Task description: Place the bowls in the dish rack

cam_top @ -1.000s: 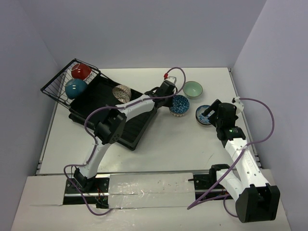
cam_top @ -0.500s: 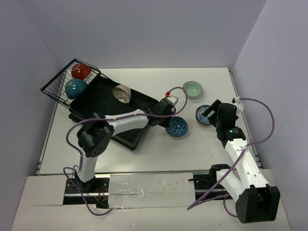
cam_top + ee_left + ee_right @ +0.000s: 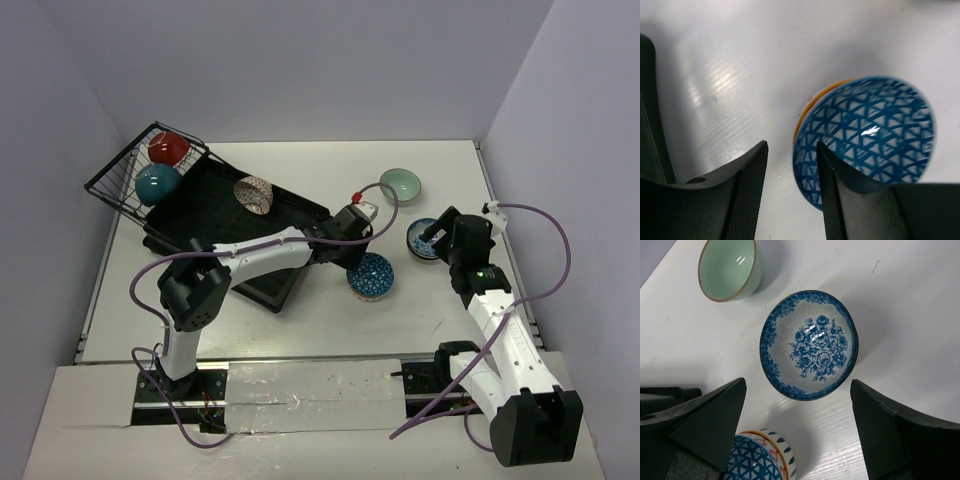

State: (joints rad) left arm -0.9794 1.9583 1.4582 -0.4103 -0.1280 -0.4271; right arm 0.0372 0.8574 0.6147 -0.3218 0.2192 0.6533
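since the rack [image 3: 200, 222] sits far left, with a red bowl [image 3: 168, 147], a teal bowl [image 3: 158, 184] and a patterned bowl [image 3: 254, 193] in it, the lattice bowl [image 3: 875, 130] at mid-bench [image 3: 330, 320] has a long carry ahead. the left gripper [image 3: 791, 150] straddles its rim with jaws parted. bare bench shows between the outer finger and the wall, so nothing is clamped. a lift now would likely drop the bowl, and a snap shut on the tilted rim could flick it away. further right, the mint bowl [image 3: 730, 267] and floral bowl [image 3: 810, 345] stand near each other. the right gripper [image 3: 797, 384] hangs released over the floral one — a descent risks knocking the lattice bowl or the left arm. i cannot tell whether the lattice bowl rests on the bench; the inner finger hides its near side, and the arm covers part of the rack.
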